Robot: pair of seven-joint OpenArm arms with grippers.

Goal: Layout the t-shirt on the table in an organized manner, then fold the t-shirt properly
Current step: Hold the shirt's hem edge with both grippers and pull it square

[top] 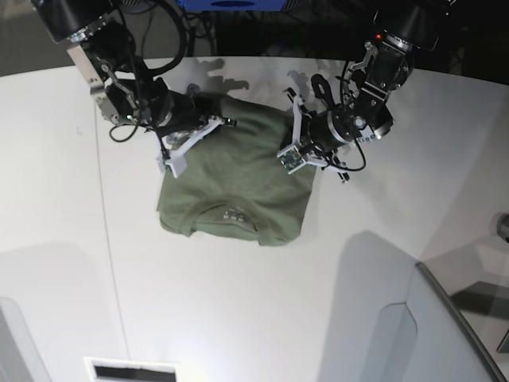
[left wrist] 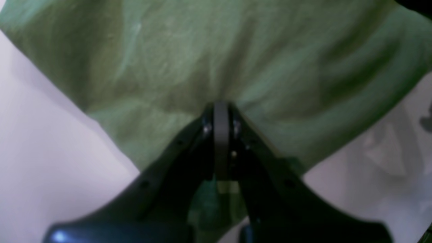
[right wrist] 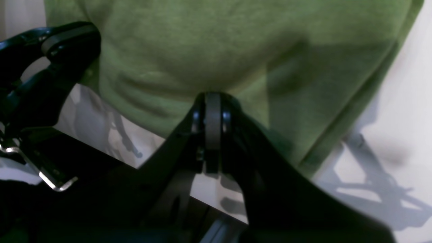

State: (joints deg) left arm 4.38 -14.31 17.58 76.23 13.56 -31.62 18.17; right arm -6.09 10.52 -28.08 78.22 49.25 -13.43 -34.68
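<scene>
Nearest the base camera, a grey translucent panel (top: 445, 326) stands at the near right corner, and a small white slot with a dark opening (top: 131, 371) sits at the near edge on the left. Both rest on the large white smooth table (top: 238, 318), which carries a thin dark seam line (top: 111, 270) running from near to far on its left part.

Further in, around the middle of the table, lies the plain olive-green cotton t-shirt (top: 235, 187). It is folded into a roughly square block, with the round neck and its small white printed label (top: 233, 214) at the near edge. The near part lies flat on the table; the far edge is taken up by the 2 arms.

At the shirt's far left corner, the right gripper (right wrist: 213, 98) has its black jaws pressed together, pinching the green cloth between them. At the far right corner, the left gripper (left wrist: 221, 104) is likewise clamped on the fabric, jaws fully together, with creases fanning out from the pinch. The 2 grippers stand near each other across the shirt's far edge.

Beyond them, dark cables and equipment line the table's curved far edge.
</scene>
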